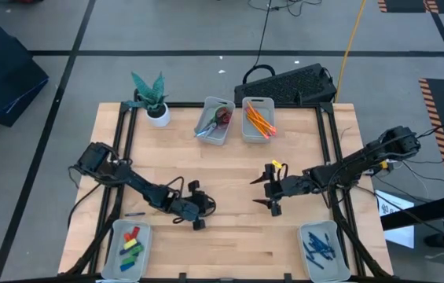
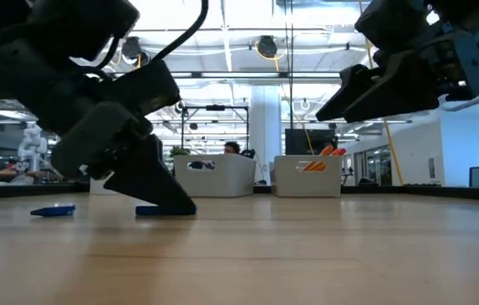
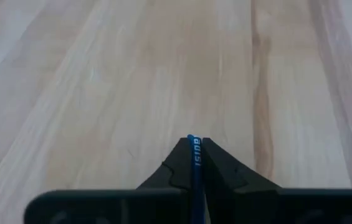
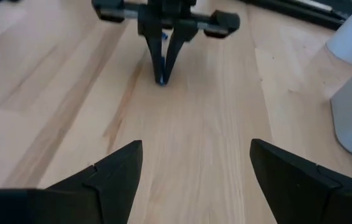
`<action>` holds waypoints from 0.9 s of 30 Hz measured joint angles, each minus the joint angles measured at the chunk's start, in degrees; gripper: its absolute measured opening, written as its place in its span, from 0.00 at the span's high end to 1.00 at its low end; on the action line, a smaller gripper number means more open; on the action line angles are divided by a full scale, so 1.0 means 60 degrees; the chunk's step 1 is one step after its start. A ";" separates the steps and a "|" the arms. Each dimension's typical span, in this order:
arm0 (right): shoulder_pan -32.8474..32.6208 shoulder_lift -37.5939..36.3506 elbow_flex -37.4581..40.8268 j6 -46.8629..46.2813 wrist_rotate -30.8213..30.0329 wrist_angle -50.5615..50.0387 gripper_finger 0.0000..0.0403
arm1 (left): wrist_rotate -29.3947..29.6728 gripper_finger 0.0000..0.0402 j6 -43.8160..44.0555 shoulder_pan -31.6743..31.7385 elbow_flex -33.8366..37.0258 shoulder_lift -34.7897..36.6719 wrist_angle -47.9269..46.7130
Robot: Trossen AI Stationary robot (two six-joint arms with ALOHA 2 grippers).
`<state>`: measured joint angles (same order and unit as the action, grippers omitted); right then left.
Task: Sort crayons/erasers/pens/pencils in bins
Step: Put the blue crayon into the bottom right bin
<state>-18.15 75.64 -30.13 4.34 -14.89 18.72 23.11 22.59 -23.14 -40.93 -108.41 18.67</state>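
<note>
left tool [image 3: 195,149] clenched on blue pen [image 3: 195,163], mostly hidden between fingers, tip at surface [image 1: 229,169] | right tool [image 4: 197,163] released, mid-surface | second blue stick [image 2: 53,210] too small to identify

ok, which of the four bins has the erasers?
The bin at the table's near left corner, by the left arm's base. It holds red, green and blue erasers; the near right bin holds only blue sticks.

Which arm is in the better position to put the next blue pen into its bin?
Right. The left gripper is already shut on a blue pen at the table. The right gripper is open and empty, and nearer the pen bin.
</note>
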 joint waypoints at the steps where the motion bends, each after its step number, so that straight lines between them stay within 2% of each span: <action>1: 0.0000 0.0000 0.0000 -0.0007 -0.0004 0.0063 0.28 | 0.0052 0.96 0.0000 0.0000 -0.0009 -0.0057 0.0041; 8: -0.0001 0.0009 0.0000 -0.0164 -0.0056 0.0802 0.28 | 0.0401 0.93 0.0011 0.0237 -0.0199 0.0247 0.0345; 12: 0.0003 0.0270 0.0004 -0.0856 -0.0324 0.1536 0.28 | 0.1236 0.94 -0.0932 0.0449 -0.0282 0.0773 0.2915; 15: 0.0004 0.0768 0.0006 -0.1397 -0.0751 0.2234 0.28 | 0.1334 0.96 -0.2045 0.0557 -0.0214 0.0840 0.5074; 17: 0.0011 0.1169 0.0009 -0.1505 -0.0761 0.3018 0.28 | 0.0986 0.96 -0.2645 0.0697 -0.0208 0.0799 0.6453; 19: 0.0007 0.1532 0.0009 -0.1537 -0.0724 0.4518 0.28 | 0.0740 0.94 -0.2924 0.0861 -0.0278 0.0851 0.7586; 23: 0.0025 0.1776 -0.0022 -0.1667 -0.0433 0.6915 0.32 | 0.0153 0.92 -0.3375 0.1112 -0.0248 0.0810 0.8722; 27: 0.0157 0.1778 -0.0383 -0.1567 -0.0467 0.7045 0.40 | -0.0722 0.95 -0.3529 0.1405 -0.0627 0.0839 0.9325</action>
<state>-17.21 86.30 -32.43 -5.06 -17.69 60.99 18.78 1.41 -14.71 -44.69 -103.37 74.63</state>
